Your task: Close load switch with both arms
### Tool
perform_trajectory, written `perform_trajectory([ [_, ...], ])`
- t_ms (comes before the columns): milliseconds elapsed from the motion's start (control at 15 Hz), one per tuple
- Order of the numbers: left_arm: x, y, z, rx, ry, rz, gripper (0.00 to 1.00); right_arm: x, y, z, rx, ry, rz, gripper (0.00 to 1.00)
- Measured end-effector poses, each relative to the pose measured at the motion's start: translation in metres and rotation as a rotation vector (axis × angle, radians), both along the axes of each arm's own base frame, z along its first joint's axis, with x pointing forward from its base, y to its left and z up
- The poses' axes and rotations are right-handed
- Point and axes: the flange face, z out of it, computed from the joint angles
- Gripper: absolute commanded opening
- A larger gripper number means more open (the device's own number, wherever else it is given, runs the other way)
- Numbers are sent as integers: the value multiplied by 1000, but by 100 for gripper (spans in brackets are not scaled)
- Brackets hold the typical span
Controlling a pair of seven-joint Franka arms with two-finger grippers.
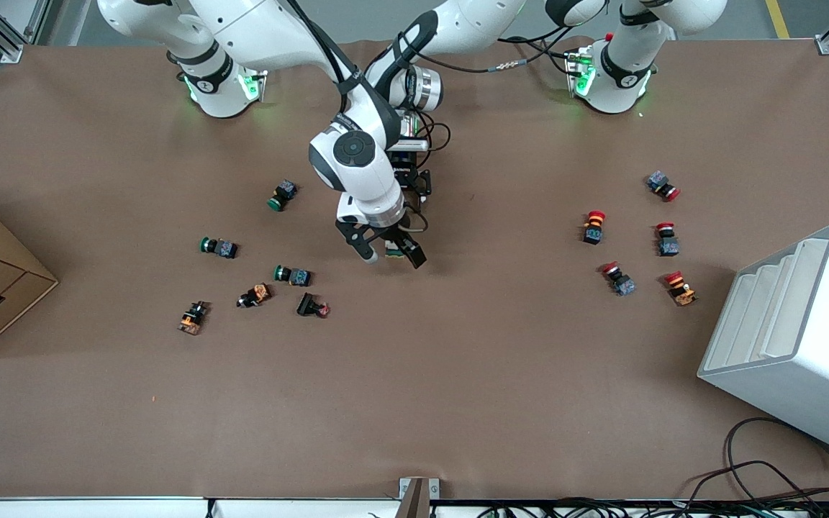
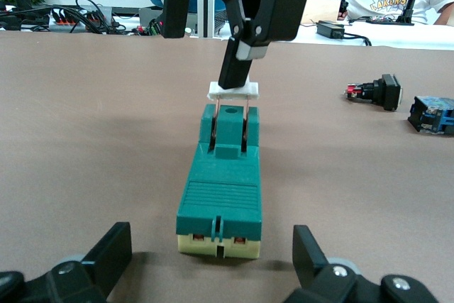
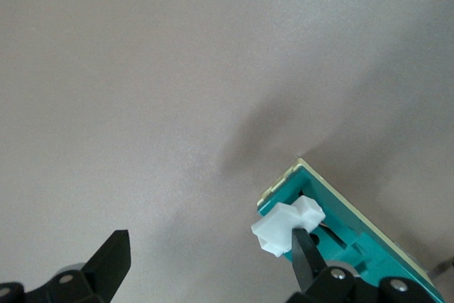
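Nearest the front camera among the loose parts, an orange-and-black switch module [image 1: 192,318] lies toward the right arm's end of the table, with green push-buttons [image 1: 219,247] scattered a little farther up; the red-capped buttons [image 1: 594,226] sit well apart toward the left arm's end. What I care about is the load switch [image 2: 221,191], lying flat on the brown table [image 1: 458,403] near the middle, just under both wrists. My right gripper [image 1: 386,253] is spread wide, one finger [image 2: 245,47] resting against the white handle [image 2: 233,91] at the raised lever end, which I judge is placed to push it down. My left gripper [image 2: 211,260] sits low at the cream end of the body, fingers apart on either side without touching, presumably to brace it. Whether the lever has begun to drop I cannot quite tell.
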Motion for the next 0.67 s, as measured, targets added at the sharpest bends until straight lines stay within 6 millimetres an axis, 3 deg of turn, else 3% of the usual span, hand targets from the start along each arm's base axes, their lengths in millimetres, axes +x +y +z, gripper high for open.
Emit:
perform_trajectory([
  [400, 0, 0, 0, 0, 0, 0, 100, 18, 0, -15, -1, -1, -16, 100],
  [667, 0, 0, 0, 0, 0, 0, 100, 36, -5, -12, 1, -24, -8, 100],
])
